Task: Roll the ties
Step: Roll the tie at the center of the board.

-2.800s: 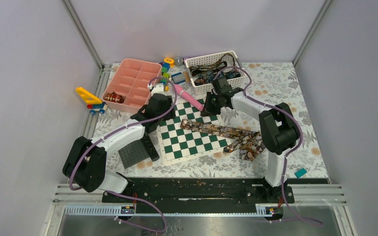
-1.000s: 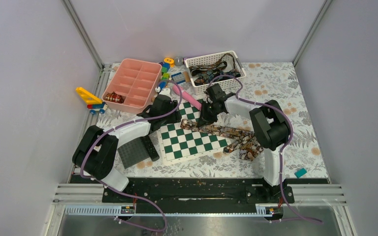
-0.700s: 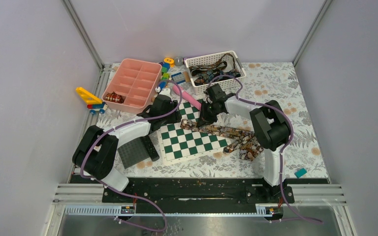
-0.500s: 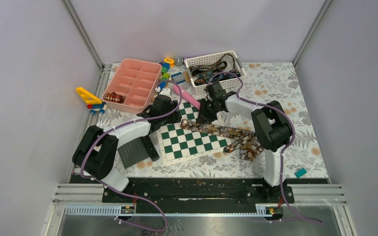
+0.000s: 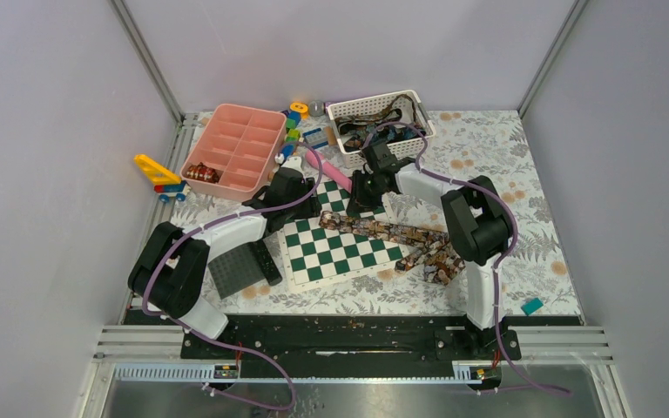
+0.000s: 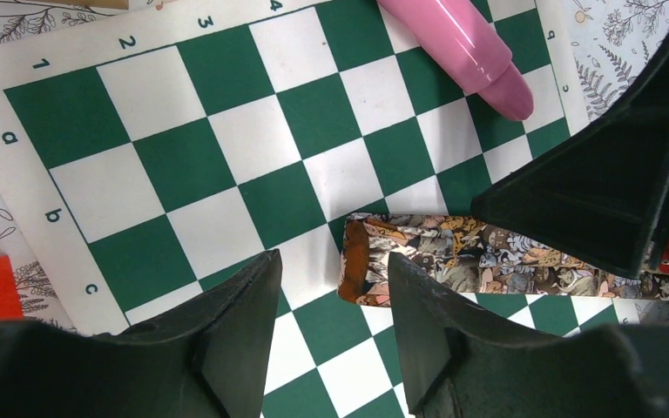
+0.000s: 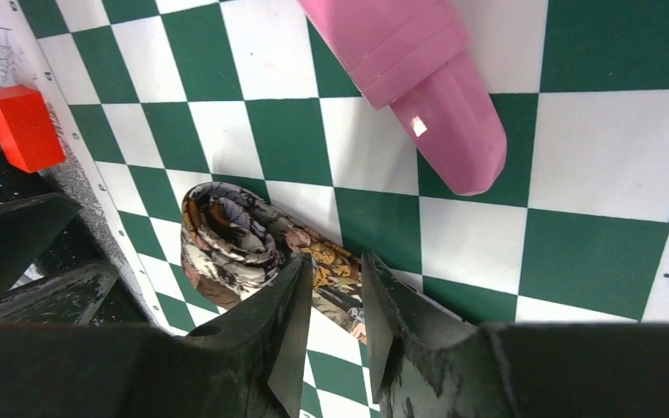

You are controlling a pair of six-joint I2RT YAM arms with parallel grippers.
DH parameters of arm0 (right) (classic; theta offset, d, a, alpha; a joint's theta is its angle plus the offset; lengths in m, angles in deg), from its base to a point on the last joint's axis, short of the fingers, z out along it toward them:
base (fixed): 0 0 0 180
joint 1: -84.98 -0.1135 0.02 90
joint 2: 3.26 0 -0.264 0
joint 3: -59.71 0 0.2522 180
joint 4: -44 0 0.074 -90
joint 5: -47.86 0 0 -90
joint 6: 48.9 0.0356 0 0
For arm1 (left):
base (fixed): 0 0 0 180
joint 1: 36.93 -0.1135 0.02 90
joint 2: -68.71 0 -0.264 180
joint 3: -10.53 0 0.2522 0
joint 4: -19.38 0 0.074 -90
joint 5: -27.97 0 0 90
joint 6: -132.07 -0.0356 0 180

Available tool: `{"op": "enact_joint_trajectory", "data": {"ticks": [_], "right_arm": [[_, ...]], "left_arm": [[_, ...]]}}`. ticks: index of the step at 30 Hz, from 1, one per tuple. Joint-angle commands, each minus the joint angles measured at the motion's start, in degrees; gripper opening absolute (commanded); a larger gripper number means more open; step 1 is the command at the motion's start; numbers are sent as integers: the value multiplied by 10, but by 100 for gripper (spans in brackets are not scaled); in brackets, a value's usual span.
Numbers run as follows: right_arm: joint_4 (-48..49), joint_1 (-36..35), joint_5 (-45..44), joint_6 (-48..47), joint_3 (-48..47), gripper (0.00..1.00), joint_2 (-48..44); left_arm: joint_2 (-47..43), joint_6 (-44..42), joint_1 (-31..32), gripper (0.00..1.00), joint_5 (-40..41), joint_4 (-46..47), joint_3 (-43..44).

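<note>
One tie in a brown animal print lies across the chessboard, its wide end bunched off the right edge. Its narrow end is curled into a small coil that also shows in the right wrist view. My right gripper hovers just over the strip beside the coil, jaws a little apart and holding nothing. My left gripper stands open over the board with the coil partly between its fingertips, untouched. More ties fill the white basket, and a rolled tie sits in the pink tray.
A pink cylinder lies on the board's far corner, close to both grippers. A red block sits off the board's left edge. A black remote and studded plate lie left of the board. Small toys and a teal piece lie around.
My right gripper's jaws have spread a little and the hand has drawn slightly toward the basket. The tie stays on the board. The left arm, which came in earlier, has held still.
</note>
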Motion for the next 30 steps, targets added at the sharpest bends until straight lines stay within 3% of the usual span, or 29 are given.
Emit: {"op": "enact_joint_trajectory", "data": {"ticks": [1,30], "right_arm": [[-15,-6,3,-17,-17,35,12],[-14,-7,40,-17,11,29,5]], "left_arm": [[1,-2,-3,50,-16,32,20],[9,-1,-3,51,-25,34,23]]}}
